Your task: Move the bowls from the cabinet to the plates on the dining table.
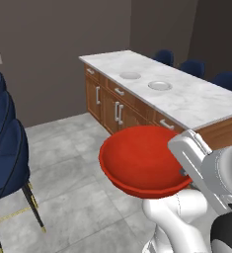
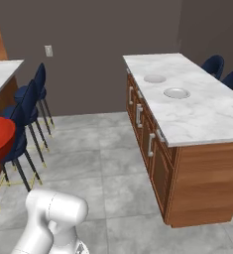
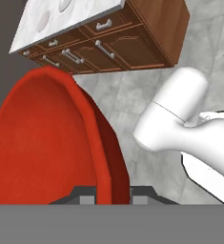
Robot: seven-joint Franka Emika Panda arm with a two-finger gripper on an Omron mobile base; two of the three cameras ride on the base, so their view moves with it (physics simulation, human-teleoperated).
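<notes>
Nearest us, the wide glossy red bowl (image 3: pixel 46 143) rides upright, our gripper (image 3: pixel 113 198) pinching its rim so it travels level. It hangs above the floor, short of the long marble dining table (image 1: pixel 196 106), where two pale plates (image 1: pixel 160 85) wait bare.

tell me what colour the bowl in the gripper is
Glossy red; the bowl shows best in the left base view.

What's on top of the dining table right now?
Two plates sit on the dining table, both bare, one behind the other. No bowl there yet: the red bowl is clamped in the hand, above the floor short of the table.
</notes>
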